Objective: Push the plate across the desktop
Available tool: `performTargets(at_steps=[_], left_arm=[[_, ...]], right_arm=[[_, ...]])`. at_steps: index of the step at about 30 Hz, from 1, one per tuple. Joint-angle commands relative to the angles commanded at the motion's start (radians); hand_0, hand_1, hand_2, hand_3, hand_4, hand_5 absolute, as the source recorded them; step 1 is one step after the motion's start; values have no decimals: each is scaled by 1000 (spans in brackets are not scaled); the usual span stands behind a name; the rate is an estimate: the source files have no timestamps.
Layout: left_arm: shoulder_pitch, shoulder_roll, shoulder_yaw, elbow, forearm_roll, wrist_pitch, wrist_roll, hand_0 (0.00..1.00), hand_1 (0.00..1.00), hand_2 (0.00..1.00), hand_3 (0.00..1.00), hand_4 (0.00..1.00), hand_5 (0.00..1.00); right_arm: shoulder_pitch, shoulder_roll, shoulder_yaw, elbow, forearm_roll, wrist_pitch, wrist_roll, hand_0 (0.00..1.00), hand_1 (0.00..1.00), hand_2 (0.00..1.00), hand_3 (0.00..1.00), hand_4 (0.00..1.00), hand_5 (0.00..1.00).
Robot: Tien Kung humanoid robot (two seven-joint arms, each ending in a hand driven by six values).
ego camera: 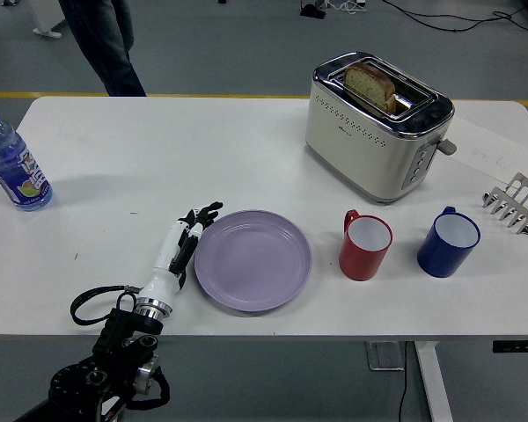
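Note:
A lilac plate lies flat on the white table, just left of a red mug. My left hand comes in from the lower left and rests on edge against the plate's left rim. Its fingers are stretched out and hold nothing. My right hand is out of view.
A cream toaster with a bread slice stands at the back right. A blue mug sits right of the red mug, a metal toast rack at the right edge. A water bottle stands far left. A person's legs pass behind the table.

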Motion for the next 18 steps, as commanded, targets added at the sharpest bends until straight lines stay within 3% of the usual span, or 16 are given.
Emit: performTargets(at_steps=[8,17,18], left_arm=[[-16,0,-64,12,33,5,0,857,868,895,757,518,998],[-49,0,-225,-13,60,19,0,849,861,889,751,517,998],[-50,0,-234,-16,62,20,0,759,790,832,698,518,982]], right_arm=[[5,0,-7,-1,10,-1,4,618,580,651,589,312,389],[10,-8,-18,-4,40,-8,14,617,579,651,589,312,389],[10,-9,-17,-4,39,-8,14,617,579,651,589,312,389]])
